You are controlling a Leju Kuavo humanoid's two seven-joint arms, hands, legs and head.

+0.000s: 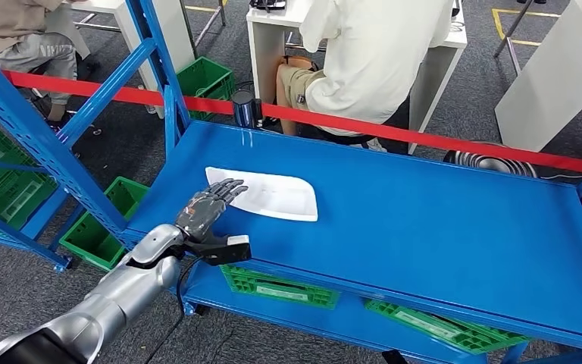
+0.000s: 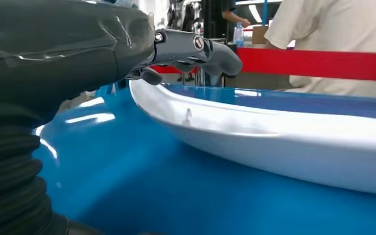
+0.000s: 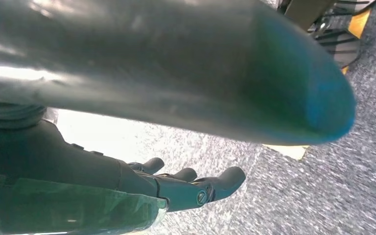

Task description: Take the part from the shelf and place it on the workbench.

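White part (image 1: 269,194) lying flat on blue shelf (image 1: 424,220), toward its left end. Red barrier tape (image 1: 424,138) stretched behind shelf; seated person (image 1: 371,53) beyond; green crates (image 1: 280,288) on lower tier. Left hand (image 1: 211,206) extended flat over part's near-left edge, fingers (image 2: 196,49) spread, gripping nothing. Right hand (image 3: 186,188) hanging above grey floor (image 3: 352,186), fingers loosely extended, empty.

The part (image 1: 269,194) — a white, shallow, tray-like piece — lies flat on the blue shelf (image 1: 424,220), near its left edge.

part (image 1: 269,195) on shelf (image 1: 439,220) | left robot hand (image 1: 211,206) at its left end
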